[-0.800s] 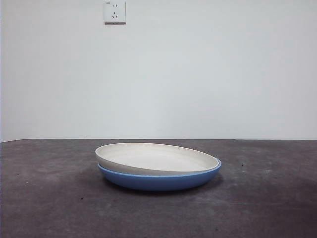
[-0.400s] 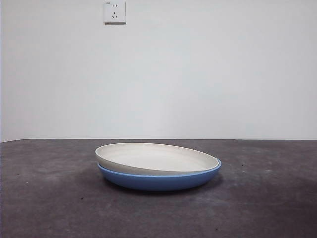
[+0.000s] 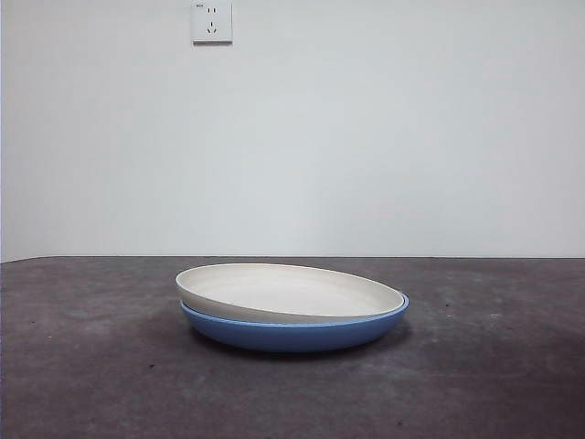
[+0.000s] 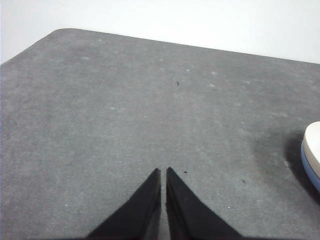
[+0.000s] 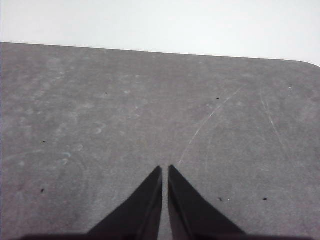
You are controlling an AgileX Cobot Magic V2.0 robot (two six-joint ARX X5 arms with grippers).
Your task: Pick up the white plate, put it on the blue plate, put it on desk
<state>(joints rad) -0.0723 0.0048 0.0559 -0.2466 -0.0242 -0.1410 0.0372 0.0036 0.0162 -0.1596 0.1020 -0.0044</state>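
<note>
The white plate point(image 3: 288, 291) rests inside the blue plate point(image 3: 297, 333) at the middle of the desk point(image 3: 91, 366), tilted so its left rim sits higher. An edge of both plates also shows in the left wrist view: the white plate point(image 4: 314, 145) above the blue plate point(image 4: 311, 170). My left gripper point(image 4: 163, 171) is shut and empty over bare desk, well apart from the plates. My right gripper point(image 5: 165, 168) is shut and empty over bare desk point(image 5: 100, 125); no plate shows in its view. Neither arm shows in the front view.
A white wall with a power socket point(image 3: 211, 22) stands behind the desk. The desk's far edge and a rounded corner point(image 4: 60, 32) show in the left wrist view. Faint scratches point(image 5: 210, 120) mark the desk in the right wrist view.
</note>
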